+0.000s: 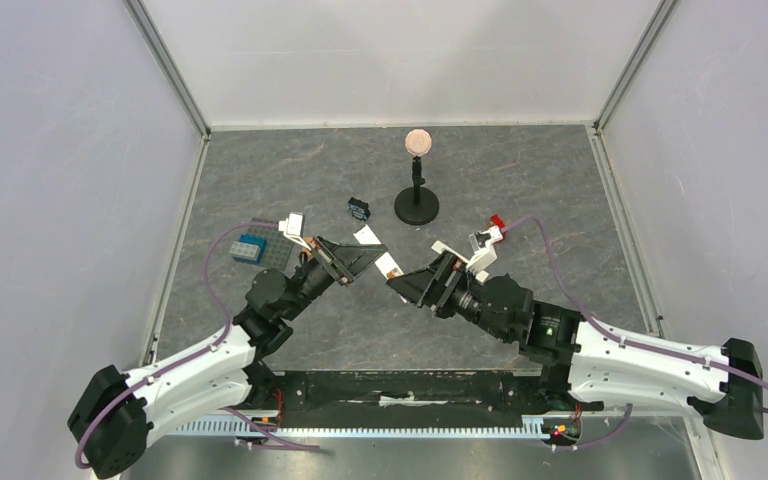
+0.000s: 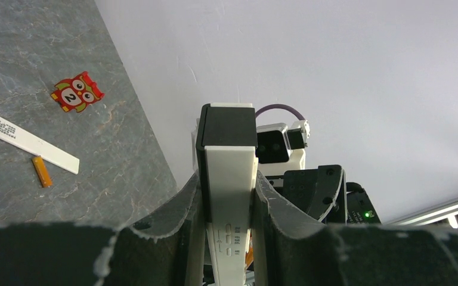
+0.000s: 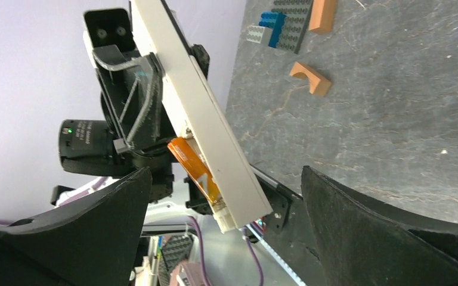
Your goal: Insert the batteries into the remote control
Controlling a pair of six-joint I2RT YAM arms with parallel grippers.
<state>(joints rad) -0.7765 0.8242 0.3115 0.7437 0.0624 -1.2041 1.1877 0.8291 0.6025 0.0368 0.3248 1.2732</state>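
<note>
Left gripper [image 2: 228,185] clamps remote [image 2: 229,155], off table. Battery [image 3: 194,168] sits against remote's lower end. Right gripper [image 3: 225,176] gapes wide, facing remote.

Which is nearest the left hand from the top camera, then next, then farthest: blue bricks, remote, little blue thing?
1. remote: held in the left hand.
2. little blue thing: just beyond the hand.
3. blue bricks: far off left.

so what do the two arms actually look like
Both the left arm and right arm have white shells, black joints and a looping purple cable. Their black fingers are tapered with smooth edges. A green light glows near each wrist.
</note>
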